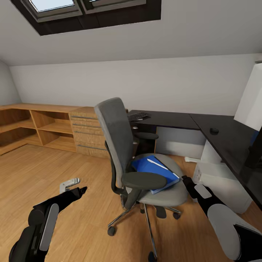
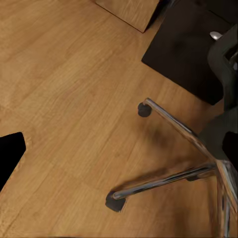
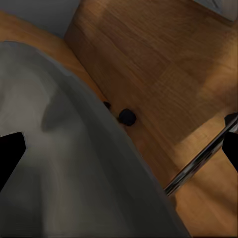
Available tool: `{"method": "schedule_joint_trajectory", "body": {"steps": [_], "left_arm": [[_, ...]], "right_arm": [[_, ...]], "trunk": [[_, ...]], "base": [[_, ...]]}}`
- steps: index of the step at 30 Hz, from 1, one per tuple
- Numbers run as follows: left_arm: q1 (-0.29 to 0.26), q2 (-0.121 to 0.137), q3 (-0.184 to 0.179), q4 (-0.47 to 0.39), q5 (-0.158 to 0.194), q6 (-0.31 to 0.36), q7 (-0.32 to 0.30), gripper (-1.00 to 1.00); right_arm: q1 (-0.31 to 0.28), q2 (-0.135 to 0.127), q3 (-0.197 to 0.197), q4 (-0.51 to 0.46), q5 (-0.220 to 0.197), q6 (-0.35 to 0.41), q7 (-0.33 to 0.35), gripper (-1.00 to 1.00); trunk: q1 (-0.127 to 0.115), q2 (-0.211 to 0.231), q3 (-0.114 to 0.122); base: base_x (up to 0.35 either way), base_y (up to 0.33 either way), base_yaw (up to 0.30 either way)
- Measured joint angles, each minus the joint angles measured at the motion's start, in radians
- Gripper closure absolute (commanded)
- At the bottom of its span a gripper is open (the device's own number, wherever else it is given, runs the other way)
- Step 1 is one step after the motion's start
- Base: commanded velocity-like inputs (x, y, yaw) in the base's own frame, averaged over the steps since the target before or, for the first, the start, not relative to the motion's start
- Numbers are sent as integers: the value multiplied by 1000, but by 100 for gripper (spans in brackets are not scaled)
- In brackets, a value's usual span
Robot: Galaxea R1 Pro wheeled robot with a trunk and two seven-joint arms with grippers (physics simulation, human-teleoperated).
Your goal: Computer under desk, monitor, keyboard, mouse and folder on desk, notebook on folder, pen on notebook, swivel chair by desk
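- Starting at the left of the head view, a light wood shelf unit [image 1: 32, 125] ran along the far wall, with a wood drawer unit [image 1: 85, 131] at its right end.
- The left gripper [image 1: 74, 187] hung low over the wood floor [image 1: 43, 171], near and left of the swivel chair [image 1: 120, 145]; whether its fingers were spread or pressed together could not be told.
- The left wrist view added what the head view lacked: the chair's chrome star base [image 2: 183, 148] from close by, with two black castors [image 2: 114, 202] on the planks.
- The swivel chair stood mid-room, left of the desk [image 1: 225, 138], its back turned to the left.
- The folder [image 1: 156, 173] lay on the seat, bright blue, with the pen [image 1: 157, 163] on top of it.
- The keyboard [image 1: 138, 116] lay on the desk's far wing, behind the chair back.
- The right gripper [image 1: 186, 181] was at the seat's right edge, just beside the folder; its opening could not be told either.
- The right wrist view showed the grey seat [image 3: 64, 163] close up, with a castor [image 3: 127, 116] and a chrome leg [image 3: 198, 161] below.
- The computer [image 1: 222, 182] stood on the floor under the desk's right wing.
- The mouse [image 1: 214, 130] sat on that wing, and the monitor [image 1: 251, 98] rose at the far right, its white back showing.
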Motion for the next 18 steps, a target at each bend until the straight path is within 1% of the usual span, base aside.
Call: {"method": "schedule_joint_trajectory", "body": {"steps": [1,2,5,8,15,17,18], "left_arm": [[0,0,34,-1,0,0,-1,-100],[0,-1,51,-1,2,0,-1,-100],[0,-1,74,-1,3,0,-2,-100],[0,-1,80,-1,3,0,-2,-100],[0,-2,79,-1,4,0,-2,-100],[0,-3,78,-1,4,0,-2,-100],[0,-3,77,-1,3,0,-2,-100]], "right_arm": [[0,0,2,-1,1,0,0,-100],[0,0,0,-1,0,0,0,-100],[0,0,1,-3,2,0,0,-100],[0,-1,0,-5,3,0,0,-100],[0,-7,1,-7,0,-2,1,-100],[0,-2,0,-9,1,-2,1,-100],[0,1,2,-9,-6,-3,1,-100]], "trunk": [[0,0,0],[0,0,0],[0,0,0],[0,0,0],[0,0,0],[0,0,0],[0,0,0]], "base": [[0,0,276],[0,0,277],[0,0,277],[0,0,277],[0,0,274],[0,0,145],[0,0,73]]}}
